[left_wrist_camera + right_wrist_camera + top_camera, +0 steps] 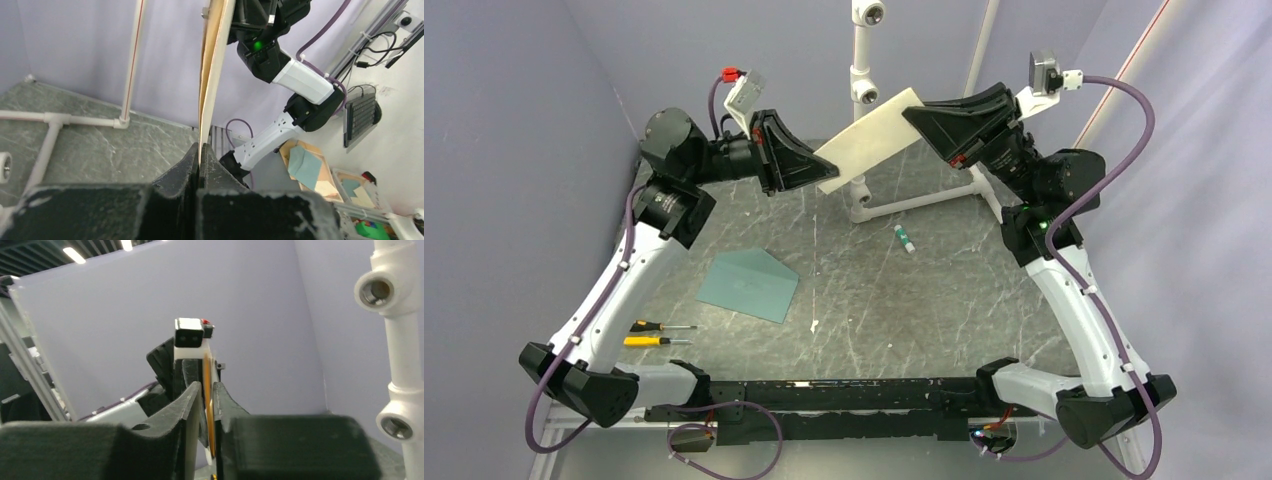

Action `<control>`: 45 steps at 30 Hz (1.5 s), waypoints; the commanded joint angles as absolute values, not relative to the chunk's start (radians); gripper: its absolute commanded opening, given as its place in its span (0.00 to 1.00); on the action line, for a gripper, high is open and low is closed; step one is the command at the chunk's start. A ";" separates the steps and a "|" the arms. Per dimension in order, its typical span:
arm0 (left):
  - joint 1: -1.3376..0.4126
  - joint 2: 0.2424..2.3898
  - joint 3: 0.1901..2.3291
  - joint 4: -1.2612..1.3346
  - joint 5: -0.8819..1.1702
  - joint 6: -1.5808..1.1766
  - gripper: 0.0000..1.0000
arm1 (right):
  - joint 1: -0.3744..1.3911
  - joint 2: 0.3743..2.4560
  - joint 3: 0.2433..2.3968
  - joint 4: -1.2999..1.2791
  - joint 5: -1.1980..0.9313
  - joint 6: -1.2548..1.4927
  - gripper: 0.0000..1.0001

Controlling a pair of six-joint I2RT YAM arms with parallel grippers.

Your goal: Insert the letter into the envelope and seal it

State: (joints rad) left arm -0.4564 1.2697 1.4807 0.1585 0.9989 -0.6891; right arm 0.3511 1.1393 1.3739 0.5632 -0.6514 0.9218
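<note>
Pinching letter [871,139] aloft, left end effector [200,152]

No text, label, brand or number is legible in any view; letter [871,140] shows a plain back, envelope [749,285] a plain teal face.
</note>
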 commanded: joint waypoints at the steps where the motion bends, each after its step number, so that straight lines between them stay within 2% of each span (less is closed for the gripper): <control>1: -0.449 1.273 1.590 -0.175 1.043 -0.380 0.02 | 0.349 1.102 1.439 0.306 -0.678 0.683 0.34; 3: -0.449 1.285 1.666 -0.445 0.991 -0.135 0.02 | 0.348 1.098 1.505 0.058 -0.678 0.474 0.60; 5: -0.449 1.295 1.714 -0.647 0.916 0.075 0.02 | 0.348 1.100 1.572 -0.167 -0.649 0.230 0.76; 7: -0.449 1.299 1.727 -0.761 0.850 0.208 0.03 | 0.348 1.103 1.613 -0.303 -0.639 0.073 0.82; 9: -0.449 1.299 1.721 -0.829 0.824 0.327 0.02 | 0.350 1.105 1.633 -0.364 -0.700 -0.033 0.84; 18: -0.451 1.304 1.637 -0.890 0.744 0.631 0.02 | 0.378 1.202 1.688 -0.424 -0.908 -0.179 0.84; 29: -0.455 1.365 1.644 -0.974 0.799 0.780 0.03 | 0.590 1.338 1.691 -0.635 -0.745 -0.423 0.85; 35: -0.459 1.364 1.649 -1.004 0.797 0.804 0.03 | 0.645 1.412 1.712 -0.726 -0.691 -0.502 0.81; 40: -0.466 1.362 1.651 -1.022 0.810 0.808 0.03 | 0.660 1.446 1.715 -0.753 -0.661 -0.527 0.72; 45: -0.476 1.361 1.651 -1.040 0.817 0.814 0.02 | 0.667 1.451 1.712 -0.749 -0.662 -0.513 0.47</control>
State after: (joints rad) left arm -0.4667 1.3716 1.6264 -1.0195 0.7708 0.7757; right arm 0.6582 1.4586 1.6676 -0.7597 -0.6685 -0.4931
